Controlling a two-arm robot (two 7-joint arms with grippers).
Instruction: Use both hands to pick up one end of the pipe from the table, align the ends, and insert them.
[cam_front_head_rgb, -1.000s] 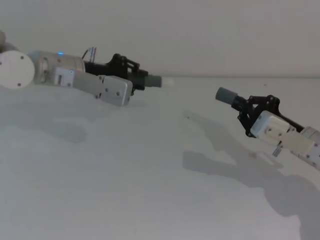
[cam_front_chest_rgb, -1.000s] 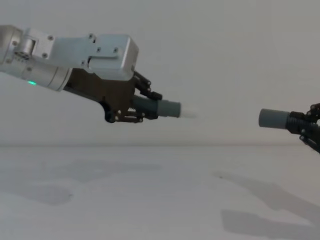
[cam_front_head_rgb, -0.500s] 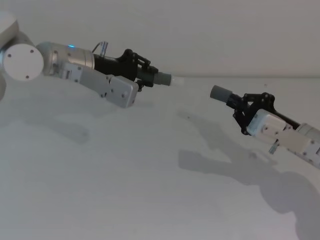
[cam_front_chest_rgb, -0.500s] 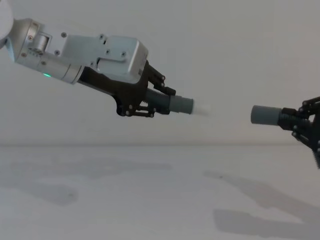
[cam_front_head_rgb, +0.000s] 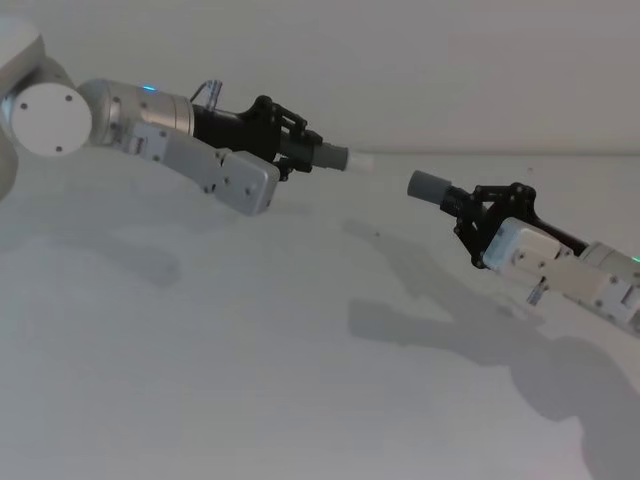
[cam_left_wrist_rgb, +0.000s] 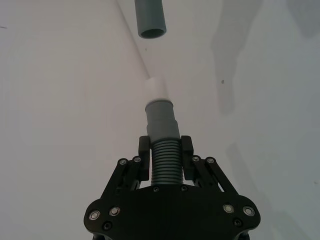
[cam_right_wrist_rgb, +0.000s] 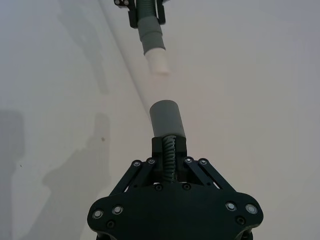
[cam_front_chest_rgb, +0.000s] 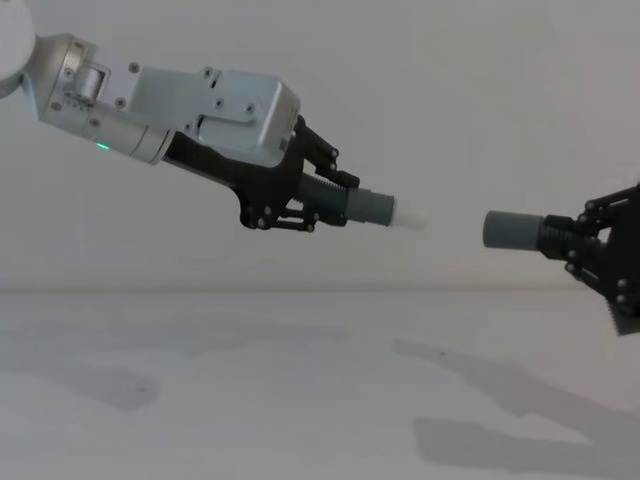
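Dark-grey plastic pipe pieces held in mid-air above the white tabletop (cam_front_head_rgb: 250, 350). The left gripper (cam_front_chest_rgb: 300, 195), jaws clamped on the ribbed piece (cam_left_wrist_rgb: 164, 162), points that piece's smooth cuff (cam_front_chest_rgb: 372, 207) and pale whitish tip (cam_front_chest_rgb: 408, 218) toward the right. The right gripper (cam_front_head_rgb: 478, 215), jaws clamped behind the other piece (cam_right_wrist_rgb: 169, 150), presents its wider cuff (cam_front_chest_rgb: 512, 230) facing the tip. The two ends lie near each other, roughly level, apart.
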